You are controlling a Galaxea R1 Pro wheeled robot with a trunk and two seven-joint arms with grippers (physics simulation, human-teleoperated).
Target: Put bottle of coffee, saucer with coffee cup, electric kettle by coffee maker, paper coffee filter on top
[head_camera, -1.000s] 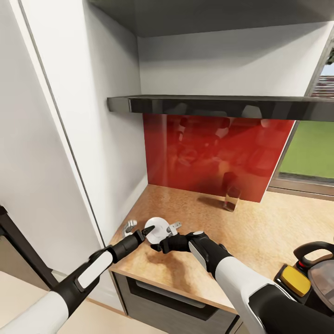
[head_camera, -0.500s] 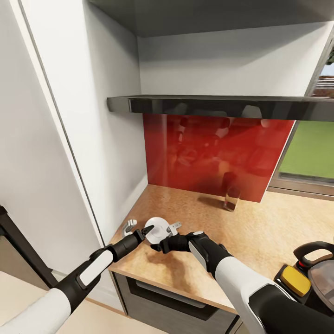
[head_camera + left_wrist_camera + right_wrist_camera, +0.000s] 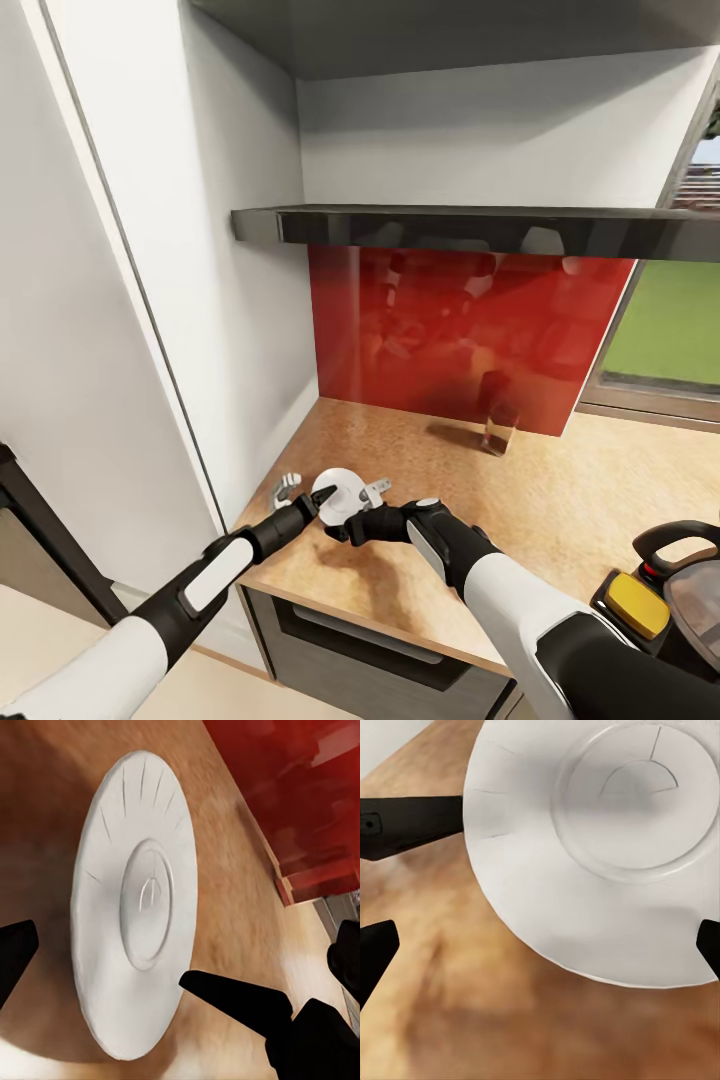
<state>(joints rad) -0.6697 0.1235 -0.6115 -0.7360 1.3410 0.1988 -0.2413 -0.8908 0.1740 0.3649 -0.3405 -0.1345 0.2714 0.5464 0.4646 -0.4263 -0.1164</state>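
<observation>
The white saucer (image 3: 337, 490) is near the countertop's (image 3: 570, 500) front left corner, its ringed underside toward both wrist cameras (image 3: 135, 945) (image 3: 600, 840). It is tipped up. My left gripper (image 3: 305, 492) is open at its left side, one black finger against the rim. My right gripper (image 3: 355, 510) is open at its right side, one finger (image 3: 232, 994) touching the rim. A clear drinking glass (image 3: 497, 415) stands on the countertop by the red backsplash. The electric kettle (image 3: 685, 580) with its black loop handle is cut off at the lower right.
A dark shelf (image 3: 450, 225) runs overhead above the glossy red backsplash (image 3: 450, 330). A tall white panel (image 3: 230, 300) closes off the counter's left end. A window (image 3: 670, 330) opens at the right. A yellow-topped block (image 3: 635, 605) sits beside the kettle.
My left gripper has edged slightly right, closer in against the saucer. The right arm, saucer and glass have kept their places.
</observation>
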